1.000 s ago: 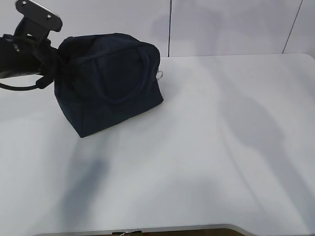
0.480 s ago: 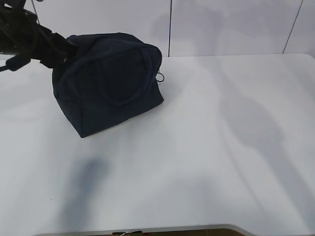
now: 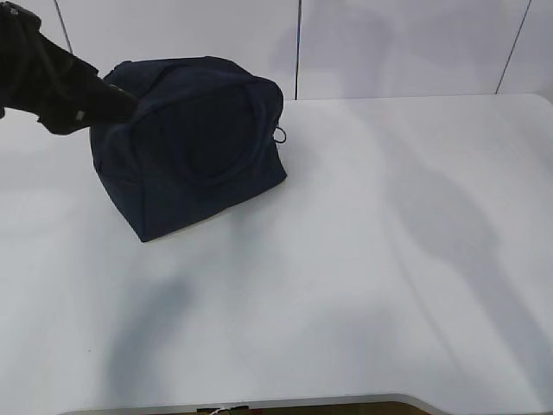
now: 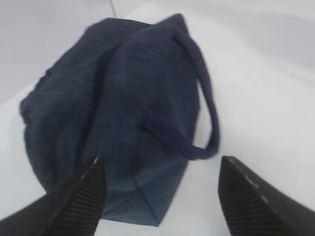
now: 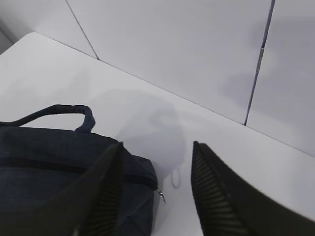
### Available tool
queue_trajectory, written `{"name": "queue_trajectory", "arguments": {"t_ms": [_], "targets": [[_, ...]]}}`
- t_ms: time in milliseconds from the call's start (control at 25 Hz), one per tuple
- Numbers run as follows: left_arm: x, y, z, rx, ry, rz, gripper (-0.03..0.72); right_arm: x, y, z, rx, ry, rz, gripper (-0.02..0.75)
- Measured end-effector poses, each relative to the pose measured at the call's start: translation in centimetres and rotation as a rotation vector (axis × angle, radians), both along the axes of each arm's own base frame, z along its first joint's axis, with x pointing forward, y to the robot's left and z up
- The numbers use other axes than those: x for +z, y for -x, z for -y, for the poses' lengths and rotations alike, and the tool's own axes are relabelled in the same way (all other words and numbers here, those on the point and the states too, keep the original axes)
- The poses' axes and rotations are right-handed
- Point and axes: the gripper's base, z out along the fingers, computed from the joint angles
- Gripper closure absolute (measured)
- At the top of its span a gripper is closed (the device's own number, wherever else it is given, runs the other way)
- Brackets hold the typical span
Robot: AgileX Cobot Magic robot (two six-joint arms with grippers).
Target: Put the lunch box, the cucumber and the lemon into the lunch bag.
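Observation:
The dark navy lunch bag stands closed at the back left of the white table, its ring zipper pull at its right end. My left gripper hovers at the bag's upper left end. In the left wrist view it is open over the lunch bag and its looped handle, with nothing between the fingers. My right gripper is part open, pointing toward the right end of the lunch bag from a distance. The lunch box, cucumber and lemon are out of view.
A pale panelled wall runs directly behind the table. The table's front edge crosses the bottom of the exterior view. The right arm itself does not show in the exterior view.
My left gripper has opened wide. The left arm has swung from beside the bag's left end to a higher pose pointing at the bag's top. The bag stayed in place.

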Motion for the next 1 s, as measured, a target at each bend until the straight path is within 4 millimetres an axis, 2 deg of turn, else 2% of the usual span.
{"name": "queue_trajectory", "arguments": {"t_ms": [200,400,600,800,1000], "targets": [[1.2,2.0,-0.5,-0.105,-0.128,0.001,0.18,-0.2,-0.2,0.3,-0.01,0.059,0.023,0.367],[2.5,2.2,-1.5,-0.174,-0.348,0.042,0.19,-0.2,0.0,0.3,0.003,0.062,0.008,0.368],[2.1,2.2,-2.8,-0.21,-0.587,0.043,0.202,-1.4,0.4,0.8,-0.02,0.209,-0.065,0.367],[2.4,2.4,-3.8,-0.171,-0.687,0.056,0.203,0.3,2.6,1.4,-0.03,0.248,-0.086,0.367],[4.3,3.9,-4.5,-0.04,-0.599,0.073,0.204,2.7,5.9,2.1,-0.037,0.266,-0.093,0.368]]}}
